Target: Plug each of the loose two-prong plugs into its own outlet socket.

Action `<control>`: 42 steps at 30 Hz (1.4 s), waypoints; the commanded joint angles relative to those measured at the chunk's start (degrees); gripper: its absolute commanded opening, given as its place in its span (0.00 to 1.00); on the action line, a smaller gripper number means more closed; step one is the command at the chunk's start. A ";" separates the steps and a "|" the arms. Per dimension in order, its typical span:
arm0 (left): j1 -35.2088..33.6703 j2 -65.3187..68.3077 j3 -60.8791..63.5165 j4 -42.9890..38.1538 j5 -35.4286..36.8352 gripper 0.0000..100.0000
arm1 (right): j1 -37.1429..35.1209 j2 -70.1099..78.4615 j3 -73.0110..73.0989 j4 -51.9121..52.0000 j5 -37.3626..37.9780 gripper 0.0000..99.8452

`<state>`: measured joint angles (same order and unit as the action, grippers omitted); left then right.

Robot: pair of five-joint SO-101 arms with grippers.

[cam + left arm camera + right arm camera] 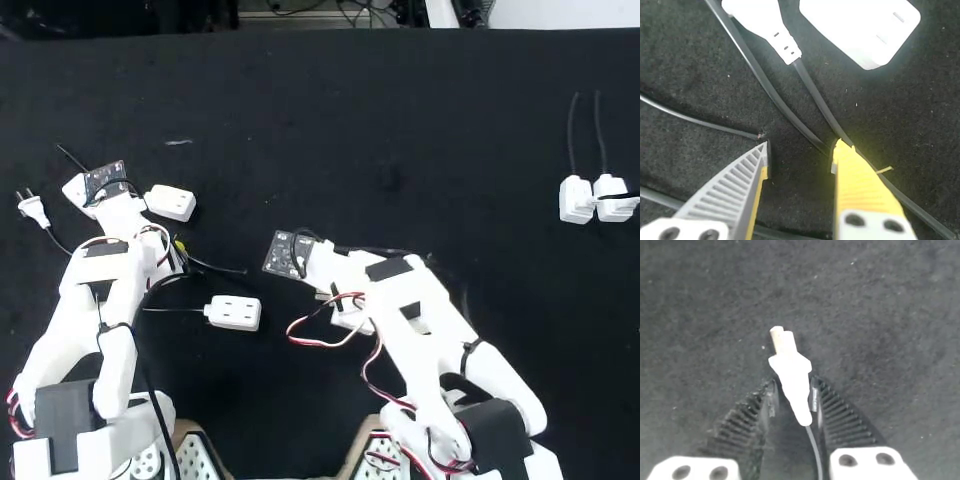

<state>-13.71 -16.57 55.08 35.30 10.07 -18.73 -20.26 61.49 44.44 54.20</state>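
A smooth, tapering white plug (789,367) lies between the ribbed black fingers of the right gripper (792,386). Its long axis runs straight out from the jaws, prongs foremost, on the black felt-like table (880,300). The left gripper (802,150) is spread wide over thin dark cables (765,85), near a glossy rounded white socket (860,30). A second socket (235,313) lies between the arms.

The white left arm (95,300) and right arm (430,320) carry black servo blocks and red-and-white wiring. The left tool (800,152) has one grey ribbed finger and one yellow. The right tool (792,385) has black ribbed ones.
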 commanded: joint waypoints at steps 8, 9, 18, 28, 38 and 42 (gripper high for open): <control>-0.57 -2.11 -0.31 -0.09 0.35 0.21 | 4.66 -1.98 -0.75 0.97 3.60 0.01; -0.57 -2.11 -0.31 -0.09 0.35 0.21 | 5.19 -1.98 -0.92 1.05 3.60 0.01; -0.48 -1.93 -0.31 -0.26 0.35 0.21 | 4.13 -2.07 -2.68 0.97 -6.42 0.01; -0.57 -2.29 -0.22 0.00 0.35 0.21 | -6.51 -2.07 -5.41 1.58 -16.18 0.01; -0.57 -2.37 -2.07 5.01 0.35 0.21 | -13.80 -2.95 -14.90 8.35 -24.44 0.01; -0.57 -2.37 -3.12 6.24 0.44 0.21 | -16.35 -11.82 -6.29 0.35 -26.64 0.01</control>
<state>-13.80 -16.92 54.99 40.40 10.07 -32.18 -22.46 50.51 51.56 29.58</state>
